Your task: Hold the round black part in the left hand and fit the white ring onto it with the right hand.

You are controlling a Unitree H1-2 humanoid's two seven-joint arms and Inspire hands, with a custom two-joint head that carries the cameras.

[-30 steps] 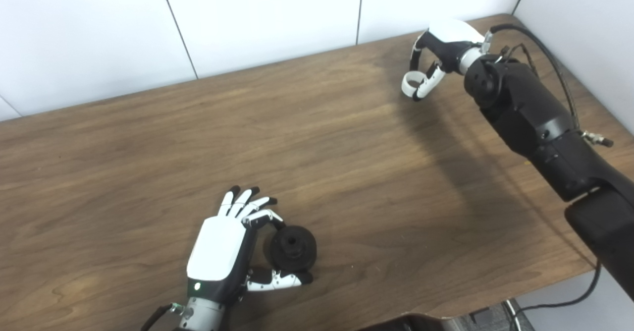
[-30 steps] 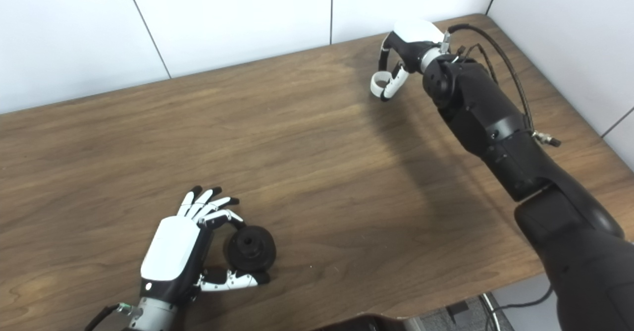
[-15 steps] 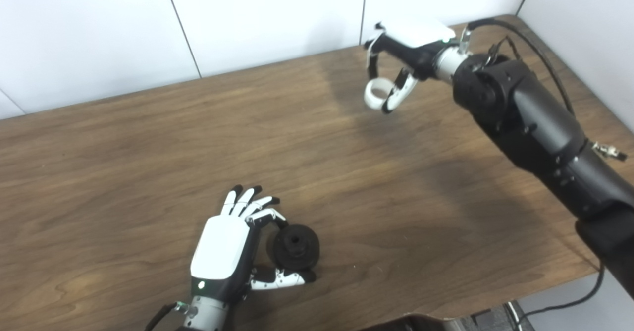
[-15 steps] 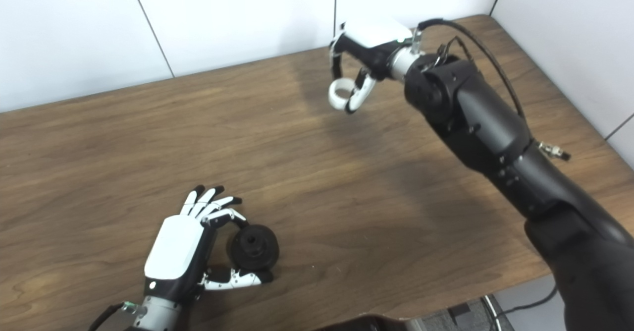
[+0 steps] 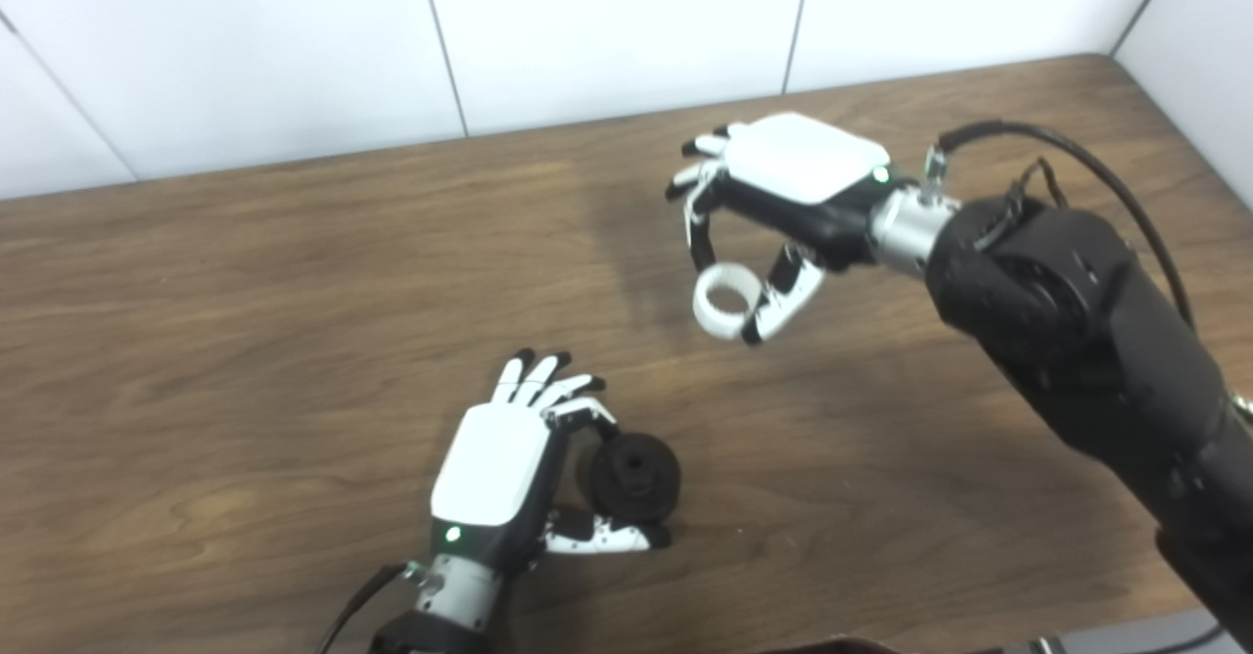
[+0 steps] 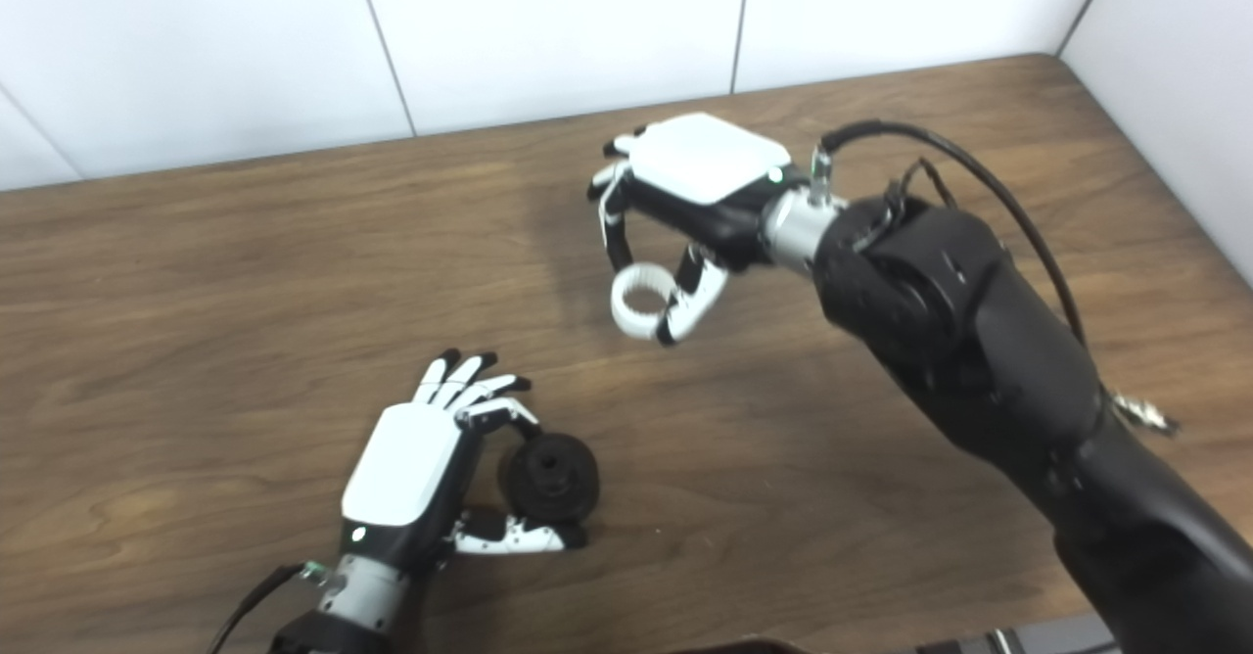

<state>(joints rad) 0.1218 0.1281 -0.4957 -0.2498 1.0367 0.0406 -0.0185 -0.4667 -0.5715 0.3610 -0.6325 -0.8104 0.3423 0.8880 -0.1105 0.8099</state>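
Observation:
The round black part (image 5: 631,475) stands on the wooden table near the front, its hub hole facing up. My left hand (image 5: 509,458) lies beside it on its left, one finger curled over the part's top and the thumb under its front; it grips the part. My right hand (image 5: 773,184) hovers above the table's middle, palm down. It is shut on the white ring (image 5: 724,300), pinched between a finger and the thumb. The ring hangs up and to the right of the black part, well apart from it.
The wooden table (image 5: 245,272) ends at a white panelled wall (image 5: 587,27) at the back. My right arm (image 5: 1077,341) with its black cable (image 5: 1096,160) crosses the table's right side. The table's front edge runs just below my left wrist.
My right hand has carried the white ring from the far right corner toward the table's middle, nearer the black part. The camera has shifted too. My left hand stays on the black part.

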